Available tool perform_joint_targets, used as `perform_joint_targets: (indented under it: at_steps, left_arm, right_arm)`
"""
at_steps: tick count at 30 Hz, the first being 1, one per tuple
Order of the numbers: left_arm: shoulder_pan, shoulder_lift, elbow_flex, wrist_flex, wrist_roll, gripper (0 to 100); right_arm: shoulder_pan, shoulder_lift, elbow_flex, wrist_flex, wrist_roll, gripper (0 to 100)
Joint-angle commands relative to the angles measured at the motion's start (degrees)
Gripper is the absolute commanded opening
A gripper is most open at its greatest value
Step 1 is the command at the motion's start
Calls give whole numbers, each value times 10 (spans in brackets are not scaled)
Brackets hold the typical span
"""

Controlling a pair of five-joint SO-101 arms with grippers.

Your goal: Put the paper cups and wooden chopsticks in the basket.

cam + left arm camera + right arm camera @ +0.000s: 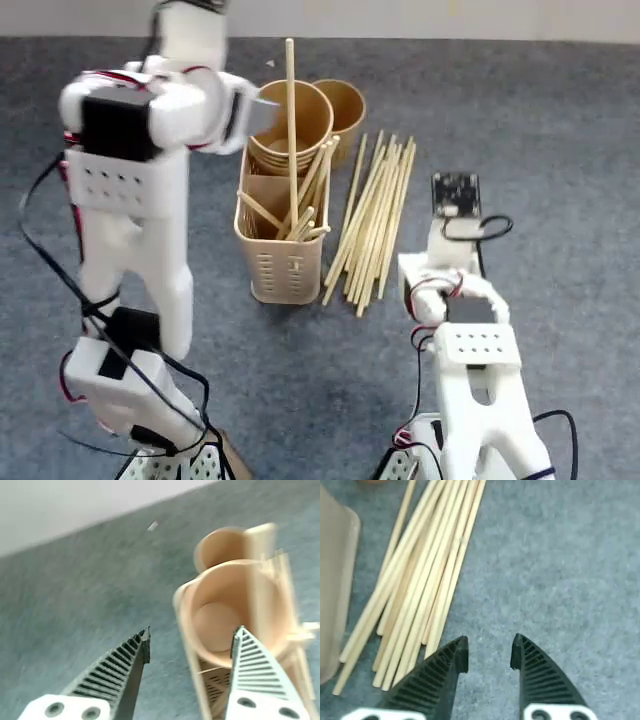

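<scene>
A beige slotted basket (278, 262) stands mid-table with several wooden chopsticks (305, 205) leaning inside it. A stack of paper cups (291, 126) sits in its far end, and another paper cup (346, 106) stands on the table just behind. My left gripper (193, 630) is open at that far end. One finger (247, 665) is over the cups (225, 610) and the other finger (127, 665) is outside the basket wall (190, 645). A loose bundle of chopsticks (375, 215) lies right of the basket. My right gripper (490, 640) is open over bare carpet beside the chopsticks (420, 590), holding nothing.
Grey carpet covers the table. The tall left arm (135, 200) rises left of the basket, with cables trailing near its base. The right arm (470, 345) stands at the near right. One chopstick (291, 90) sticks up steeply from the basket.
</scene>
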Motion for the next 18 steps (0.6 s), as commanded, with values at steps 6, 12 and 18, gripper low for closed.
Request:
perform_joint_targets:
  at_steps: [6,12,18]
  left_arm:
    - [49,-12,-95,-9,-1,284]
    - [48,58,-70,-54,27,284]
    - [43,97,-71,-105,39,224]
  right_arm:
    - [-1,0,33,-63,-4,149]
    - [-30,0,36,-62,-4,149]
    - [-31,1,36,-62,-4,149]
